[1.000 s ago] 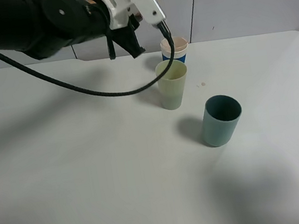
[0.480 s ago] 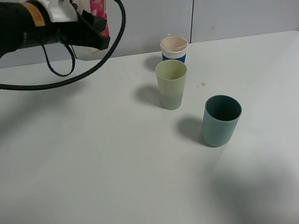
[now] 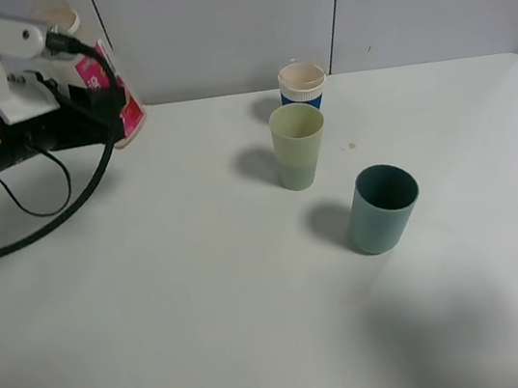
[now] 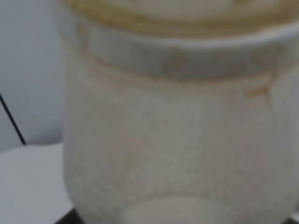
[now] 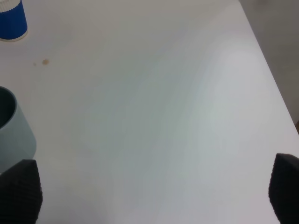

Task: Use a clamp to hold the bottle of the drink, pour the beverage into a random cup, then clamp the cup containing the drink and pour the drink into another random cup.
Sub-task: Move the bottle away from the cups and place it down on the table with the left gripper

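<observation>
About mid-table from front to back, right of middle, teal cup (image 3: 383, 208) upright, inside looks dry, so nothing poured into it yet. Right gripper (image 5: 154, 198) is out of the high view and hangs over the table close to that cup, fingers spread wide, nothing between them. Further back, yellow-green cup (image 3: 299, 145) upright, about the middle from left to right, apart from the teal cup. Can't see a liquid level from above, but its lower wall looks a shade darker, so the beverage is likely in there. Just behind it, by the far edge, blue cup (image 3: 303, 85) with white rim, not part of the job. Far-left corner: left gripper (image 3: 90, 110) pinching the bottle (image 3: 120, 96), pink label showing, well apart from all cups; can't tell if its base touches the table. Wrist view shows the bottle body pale, no dark liquid visible. Judgement: first pour probably done. Left to do: put the bottle down, clamp the yellow-green cup, pour into the teal cup.
</observation>
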`<state>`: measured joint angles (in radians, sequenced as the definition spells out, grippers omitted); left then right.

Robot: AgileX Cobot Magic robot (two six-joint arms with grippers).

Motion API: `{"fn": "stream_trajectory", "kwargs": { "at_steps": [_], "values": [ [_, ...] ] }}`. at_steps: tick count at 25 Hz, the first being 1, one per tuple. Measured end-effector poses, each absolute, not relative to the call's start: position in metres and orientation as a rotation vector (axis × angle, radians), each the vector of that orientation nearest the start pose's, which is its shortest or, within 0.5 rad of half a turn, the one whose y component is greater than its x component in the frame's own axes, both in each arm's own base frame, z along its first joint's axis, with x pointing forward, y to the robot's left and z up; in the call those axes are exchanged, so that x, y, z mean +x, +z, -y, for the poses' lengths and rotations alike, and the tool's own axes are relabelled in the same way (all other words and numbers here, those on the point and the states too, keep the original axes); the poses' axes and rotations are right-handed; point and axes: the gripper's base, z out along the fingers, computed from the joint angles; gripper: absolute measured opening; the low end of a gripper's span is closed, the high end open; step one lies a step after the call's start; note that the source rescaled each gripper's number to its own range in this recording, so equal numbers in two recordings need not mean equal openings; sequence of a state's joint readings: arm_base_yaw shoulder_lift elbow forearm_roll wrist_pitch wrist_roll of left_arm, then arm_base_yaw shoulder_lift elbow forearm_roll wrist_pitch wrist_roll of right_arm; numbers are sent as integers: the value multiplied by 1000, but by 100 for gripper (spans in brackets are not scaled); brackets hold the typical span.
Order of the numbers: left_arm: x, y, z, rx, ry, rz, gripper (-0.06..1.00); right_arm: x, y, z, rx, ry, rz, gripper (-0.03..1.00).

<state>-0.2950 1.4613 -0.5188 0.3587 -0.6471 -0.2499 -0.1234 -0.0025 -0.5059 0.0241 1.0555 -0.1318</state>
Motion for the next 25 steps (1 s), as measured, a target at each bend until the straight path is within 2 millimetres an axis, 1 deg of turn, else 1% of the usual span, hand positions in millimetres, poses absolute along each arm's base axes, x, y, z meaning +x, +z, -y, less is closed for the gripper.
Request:
{"fn": "stream_trajectory", "kwargs": {
  "at_steps": [3,4,7,10,13,16,21,25],
  "values": [
    [244,195,86,435,-368,-1790,3,-5,279,-3,-10,-132,-2033,92],
    [244,195,86,435,-368,-1790,3,-5,279,-3,-10,-132,-2033,92],
    [235,186,80,462,-340,-1789,3,-5,279,-3,-10,-132,-2033,92],
    [231,179,76,486,-320,-1799,3,-5,279,-3,-10,-132,-2033,92],
    [232,168,72,480,-316,-1834,3,-5,279,-3,-10,-132,-2033,92],
    [237,158,69,457,-325,-1847,3,-5,279,-3,-10,-132,-2033,92],
    [245,142,64,407,-356,-1827,3,-5,279,-3,-10,-132,-2033,92],
    [249,127,58,408,-337,-1835,3,-5,279,-3,-10,-132,-2033,92]
  ]
}}
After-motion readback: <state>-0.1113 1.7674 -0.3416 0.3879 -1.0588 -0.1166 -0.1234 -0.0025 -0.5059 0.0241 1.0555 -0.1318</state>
